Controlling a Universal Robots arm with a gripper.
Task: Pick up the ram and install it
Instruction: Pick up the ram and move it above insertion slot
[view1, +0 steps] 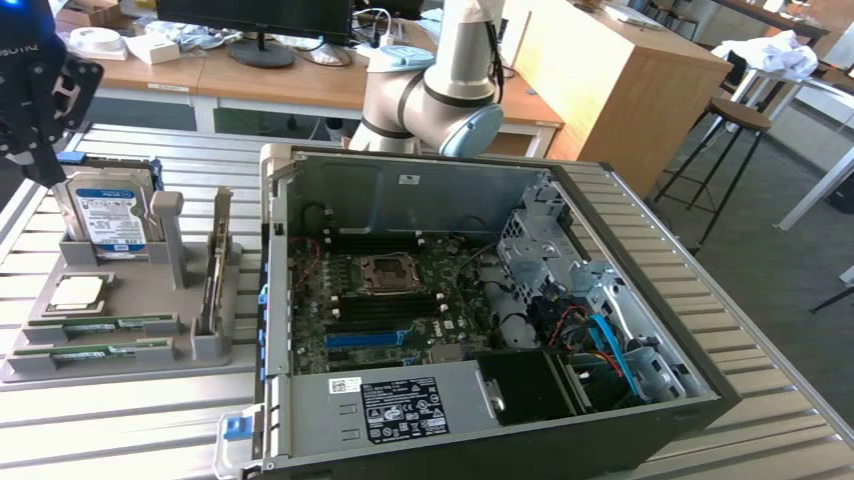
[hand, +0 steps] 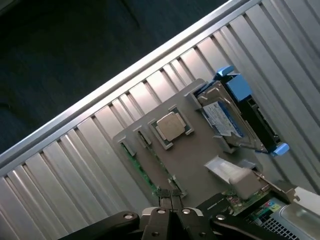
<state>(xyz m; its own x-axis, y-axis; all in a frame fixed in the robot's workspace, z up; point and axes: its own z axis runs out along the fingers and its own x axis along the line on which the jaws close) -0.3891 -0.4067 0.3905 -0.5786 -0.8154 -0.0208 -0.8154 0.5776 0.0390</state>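
Gripper (hand: 171, 201), pressed together, hangs over the tray (hand: 200, 155); best spread it, square to the ram (hand: 137, 167), pinching mid-length.

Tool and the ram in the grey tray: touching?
Apart. The exterior view shows the tool up by the hard drive, with the CPU between it and the ram lying in its slot.

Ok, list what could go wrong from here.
1. The end effector is shut above the tray; lowering like that would likely strike the ram sticks rather than grip one.
2. The two sticks lie close together, so a grasp may disturb the neighbour.
3. The upright hard drive stands close by and could be clipped.
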